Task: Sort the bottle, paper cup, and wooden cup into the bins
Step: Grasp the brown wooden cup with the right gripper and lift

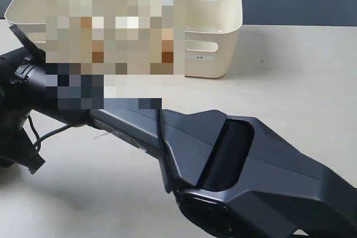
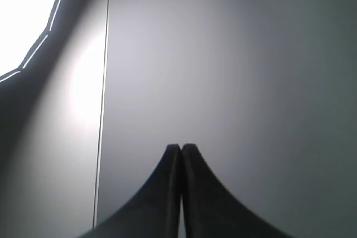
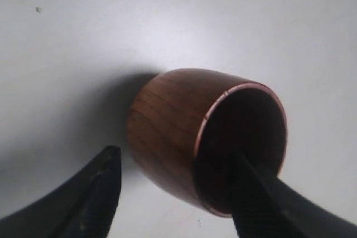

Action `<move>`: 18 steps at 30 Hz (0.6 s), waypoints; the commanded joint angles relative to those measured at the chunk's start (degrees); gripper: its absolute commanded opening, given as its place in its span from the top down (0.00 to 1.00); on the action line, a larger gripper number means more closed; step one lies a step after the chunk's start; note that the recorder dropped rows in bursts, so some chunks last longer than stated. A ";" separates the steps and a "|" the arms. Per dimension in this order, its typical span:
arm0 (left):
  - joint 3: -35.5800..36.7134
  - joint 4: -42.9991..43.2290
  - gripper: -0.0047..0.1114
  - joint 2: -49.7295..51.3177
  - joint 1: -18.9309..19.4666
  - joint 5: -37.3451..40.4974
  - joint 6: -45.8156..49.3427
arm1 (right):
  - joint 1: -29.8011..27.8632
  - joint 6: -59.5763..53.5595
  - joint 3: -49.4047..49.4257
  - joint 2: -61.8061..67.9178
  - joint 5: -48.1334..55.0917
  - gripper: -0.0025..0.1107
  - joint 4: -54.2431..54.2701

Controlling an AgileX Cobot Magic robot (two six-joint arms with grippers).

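The wooden cup (image 3: 173, 132), brown with a dark inside, rests on the pale table in the right wrist view. My right gripper (image 3: 175, 157) is open and straddles the cup's wall: one finger (image 3: 262, 193) reaches inside the mouth, the other (image 3: 95, 188) stands outside with a gap to the wood. My left gripper (image 2: 181, 146) is shut on nothing and faces a plain grey surface. Cream bins (image 1: 215, 4) stand at the back of the table. The bottle and the paper cup are out of view.
The right arm's big black link (image 1: 251, 165) fills the front of the exterior view and reaches leftwards. The right arm's wrist end sits at the left edge. A blurred patch covers most of the bins.
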 commanded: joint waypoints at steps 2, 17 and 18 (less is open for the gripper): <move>-0.01 -0.10 0.96 -0.26 -0.37 0.30 0.02 | -0.22 -2.13 0.02 0.45 -1.38 0.50 1.26; -0.01 -0.10 0.96 -0.26 -0.37 0.30 0.02 | -0.22 -2.79 0.02 2.89 -1.97 0.67 1.06; -0.01 -0.10 0.96 -0.26 -0.37 0.30 0.02 | -0.22 -2.79 0.02 2.89 -1.97 0.75 1.06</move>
